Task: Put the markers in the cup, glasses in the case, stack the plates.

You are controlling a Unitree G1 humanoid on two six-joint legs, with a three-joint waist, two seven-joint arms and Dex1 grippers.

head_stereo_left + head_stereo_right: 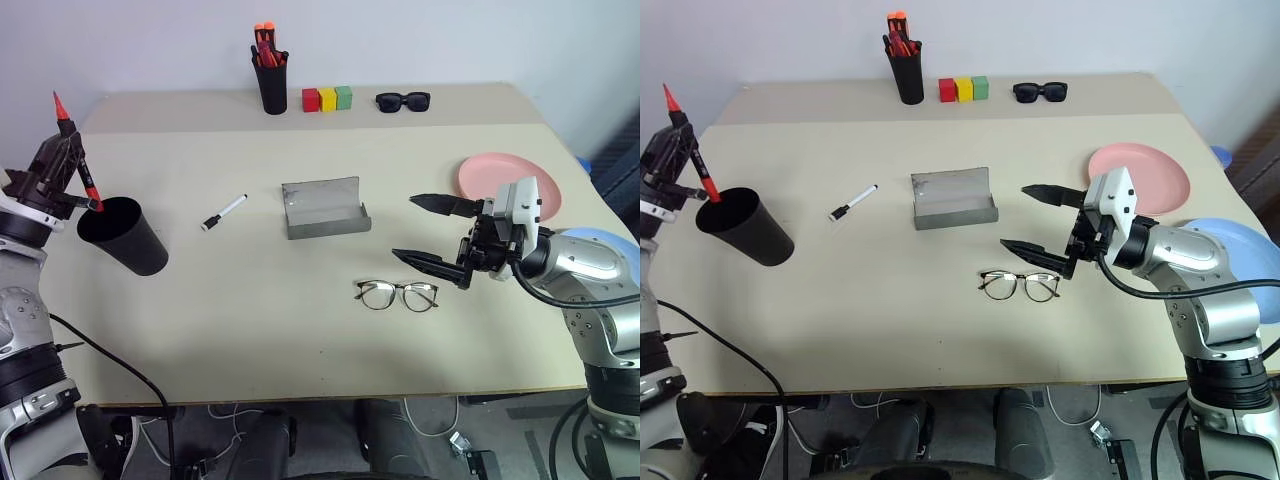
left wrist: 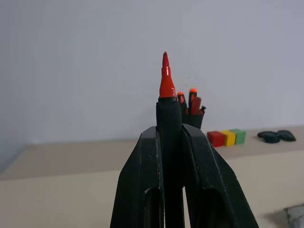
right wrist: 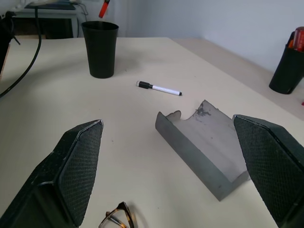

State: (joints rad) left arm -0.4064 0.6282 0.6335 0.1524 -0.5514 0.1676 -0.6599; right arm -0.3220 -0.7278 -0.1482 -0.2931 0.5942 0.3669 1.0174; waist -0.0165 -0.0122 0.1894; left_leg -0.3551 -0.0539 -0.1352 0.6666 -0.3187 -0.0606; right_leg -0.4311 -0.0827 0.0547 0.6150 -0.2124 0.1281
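Observation:
My left gripper [image 1: 66, 165] is shut on the red marker [image 1: 78, 152], which tilts with its tip up. The marker's lower end hangs at the rim of the black cup [image 1: 125, 236] at the table's left. In the left wrist view the red marker [image 2: 166, 83] rises from between the closed fingers. The white marker with a black cap [image 1: 224, 212] lies between the cup and the open grey case [image 1: 323, 208]. The glasses [image 1: 397, 294] lie in front of the case. My right gripper [image 1: 404, 227] stands wide open and empty just right of them. The pink plate [image 1: 510, 185] and the light blue plate [image 1: 1255, 250] lie at the right.
At the back of the table stand a black pen holder with red and orange pens [image 1: 270, 75], a row of red, yellow and green blocks [image 1: 327, 98] and black sunglasses [image 1: 403, 101]. The blue plate lies partly under my right arm at the table's right edge.

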